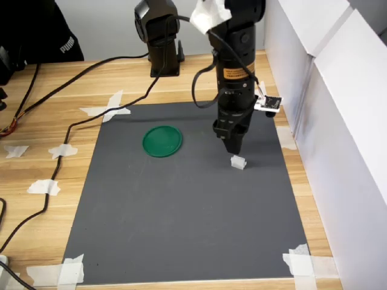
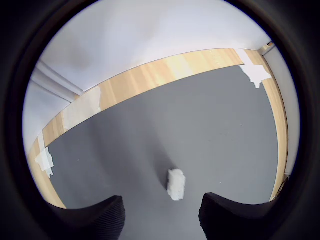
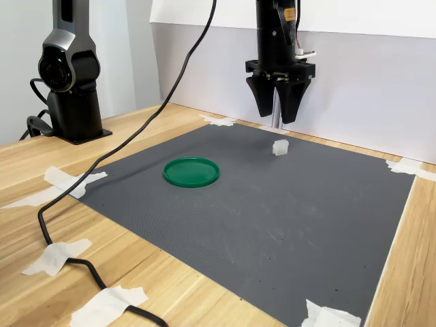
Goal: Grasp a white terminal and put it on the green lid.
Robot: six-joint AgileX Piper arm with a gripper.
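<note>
I have the gripper [image 3: 278, 116] hanging point-down over the grey mat [image 1: 181, 223], with its jaws parted and nothing between them. In the second exterior view I can see daylight between the two dark fingers [image 3: 259, 102], and the wrist view shows their tips spread to either side of the frame.

The white terminal [image 1: 238, 162] lies on the mat just below the jaws and a little nearer the camera in the first exterior view, clear of both tips. In the wrist view the white block [image 2: 176, 184] sits close to the gap but not squarely in it, nearer one finger than the other. I judge the arm is lined up for a straight drop, though it wants a small shift toward the block before the jaws close.

The green lid [image 1: 162, 141] lies flat on the mat, well apart from the terminal, toward the first exterior view's left and slightly farther back. It is bare, so the placing is not yet done.

The mat is taped at its corners to the wooden desk [image 1: 42, 90], which I take to be there to stop it sliding. The terminal is small and light; a skewed close could flick it away.
</note>
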